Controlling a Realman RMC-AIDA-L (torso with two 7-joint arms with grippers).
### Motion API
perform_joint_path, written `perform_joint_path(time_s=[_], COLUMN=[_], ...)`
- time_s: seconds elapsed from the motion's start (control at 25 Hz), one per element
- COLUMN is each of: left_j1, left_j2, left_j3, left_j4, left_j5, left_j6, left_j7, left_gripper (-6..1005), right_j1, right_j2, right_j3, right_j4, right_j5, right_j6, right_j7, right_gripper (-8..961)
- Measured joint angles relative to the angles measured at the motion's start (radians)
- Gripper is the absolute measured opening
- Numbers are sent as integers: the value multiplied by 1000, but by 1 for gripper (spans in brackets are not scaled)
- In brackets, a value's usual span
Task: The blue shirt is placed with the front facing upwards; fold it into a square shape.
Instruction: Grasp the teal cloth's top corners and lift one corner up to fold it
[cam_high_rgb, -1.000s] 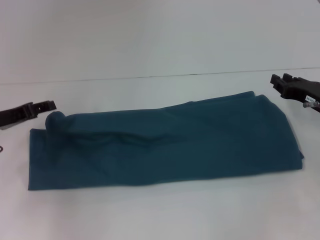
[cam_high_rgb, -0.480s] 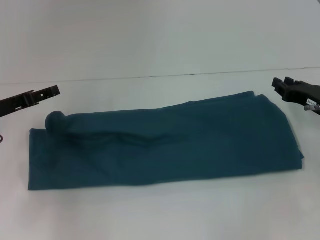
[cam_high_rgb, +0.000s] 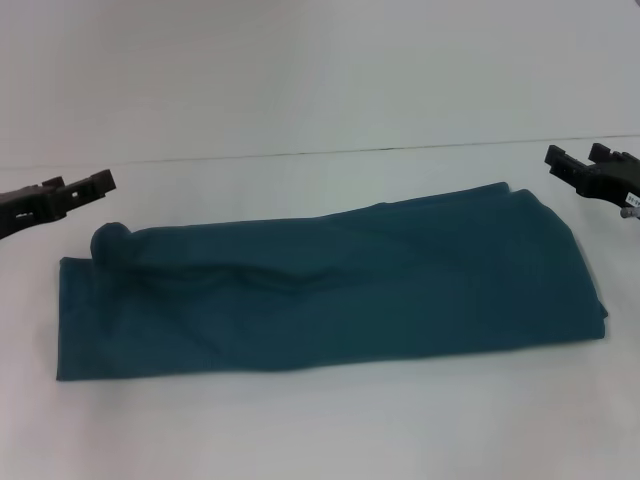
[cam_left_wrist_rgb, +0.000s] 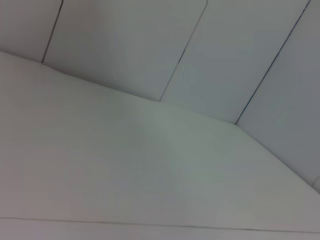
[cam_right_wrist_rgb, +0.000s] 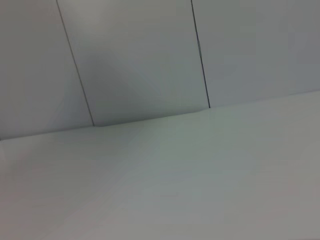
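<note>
The left tool (cam_high_rgb: 100, 181), a dark, flat-sided pair of fingers reaching in from the left edge of the head view, hangs above the white tabletop (cam_high_rgb: 320, 420) just beyond the shirt's far left corner. It holds nothing and touches nothing. Its tips show a small notch between them, but how far they stand apart cannot be told from this angle.

The right tool (cam_high_rgb: 577, 160), dark as well, comes in from the right edge of the head view, above the tabletop and just past the shirt's far right corner. Two short prongs with a gap between them show at its end, so it stands open, and it is empty and clear of the cloth.

The dark teal-blue cotton shirt (cam_high_rgb: 330, 290) lies flat between the two tools in the middle of the tabletop, folded into a long band that runs from left to right. Its right end sits farther from the robot than its left end. A small rounded bump of cloth (cam_high_rgb: 110, 240) rises at the far left corner, and soft wrinkles run along the middle. No lettering shows on the upper face.

Both wrist views show only bare white tabletop and the pale panelled wall (cam_right_wrist_rgb: 135, 60) behind it.
</note>
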Motion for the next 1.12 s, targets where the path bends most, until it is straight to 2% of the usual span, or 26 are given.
perform_joint_path(time_s=[0.04, 0.24, 0.28, 0.48, 0.6, 0.84, 0.92, 1.12], left_j1=[5, 24, 43, 74, 93, 133, 143, 168], left_j2=[2, 10, 12, 16, 17, -16, -16, 12], left_j3=[0, -7, -8, -6, -3, -7, -2, 0], left_j4=[0, -1, -5, -17, -18, -50, -61, -54], left_j5=[-1, -1, -1, -2, -2, -5, 3, 13], left_j6=[10, 55, 107, 193, 212, 214, 218, 225], left_j7=[1, 4, 21, 64, 99, 198, 192, 181], left_gripper=[858, 866, 866, 864, 863, 861, 860, 859], right_j1=[-2, -7, -7, -10, -21, -55, -60, -59], right_j2=[0, -1, 0, 2, 2, 0, 0, 0], right_j3=[0, -1, -1, -1, -2, 2, 4, -1], right_j4=[0, 0, 1, 1, -4, -17, -21, -21], right_j5=[0, 1, 1, 1, -3, -1, 0, 1], right_j6=[-3, -12, -12, -15, -41, -102, -110, -111], right_j7=[1, -1, -2, 2, -2, -6, -6, -6], right_gripper=[666, 764, 783, 881, 891, 896, 895, 893])
